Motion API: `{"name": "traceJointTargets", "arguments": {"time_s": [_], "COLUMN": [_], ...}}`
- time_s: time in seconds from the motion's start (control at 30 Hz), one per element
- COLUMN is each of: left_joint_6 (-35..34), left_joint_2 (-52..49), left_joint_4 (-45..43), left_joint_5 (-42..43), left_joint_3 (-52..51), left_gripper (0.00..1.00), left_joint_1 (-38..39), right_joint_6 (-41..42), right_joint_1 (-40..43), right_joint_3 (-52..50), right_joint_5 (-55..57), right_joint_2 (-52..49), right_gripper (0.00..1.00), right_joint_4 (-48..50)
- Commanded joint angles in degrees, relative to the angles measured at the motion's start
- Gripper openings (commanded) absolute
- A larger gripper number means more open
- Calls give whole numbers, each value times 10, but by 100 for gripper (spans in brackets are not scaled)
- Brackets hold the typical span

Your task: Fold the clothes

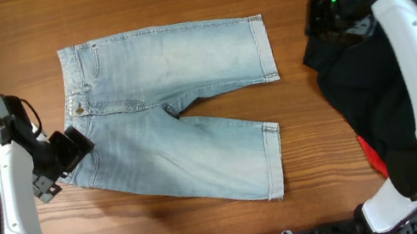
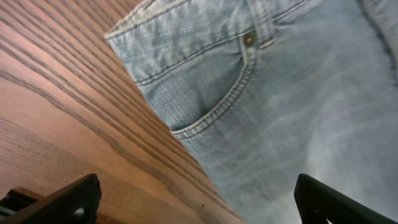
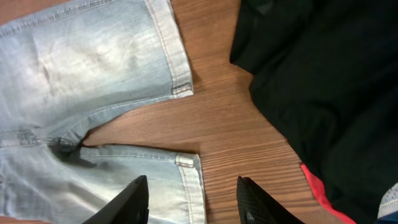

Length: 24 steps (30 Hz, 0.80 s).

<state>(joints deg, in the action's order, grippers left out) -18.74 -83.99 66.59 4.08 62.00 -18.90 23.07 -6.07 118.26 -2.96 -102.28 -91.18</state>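
The jeans (image 1: 152,135) lie flat on the surface (image 1: 171,3), with the waistband toward the left arm and the two legs spread apart. The left gripper (image 2: 199,205) is released, its jaws wide above the lower waistband corner. It may catch only the top layer, or slip onto the wood. The right gripper (image 3: 193,199), also released, hangs beside the cuffs. The black garment (image 1: 362,107) lies just beside and could be dragged along.

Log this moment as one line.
jeans: flat, unfolded | left gripper: open, by waistband | right gripper: open, near leg hems
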Motion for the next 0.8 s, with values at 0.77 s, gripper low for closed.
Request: {"name": "traceJointTargets", "arguments": {"time_s": [0.77], "left_joint_6": [3], "left_joint_2": [2], "left_joint_4": [-32], "left_joint_5": [-9], "left_joint_3": [-52], "left_gripper": [100], "left_joint_1": [0], "right_joint_6": [-174], "right_joint_1": [261], "right_joint_3": [-607], "right_joint_5": [-315], "right_joint_2": [366], "right_gripper": [52], "right_joint_4": [204]}}
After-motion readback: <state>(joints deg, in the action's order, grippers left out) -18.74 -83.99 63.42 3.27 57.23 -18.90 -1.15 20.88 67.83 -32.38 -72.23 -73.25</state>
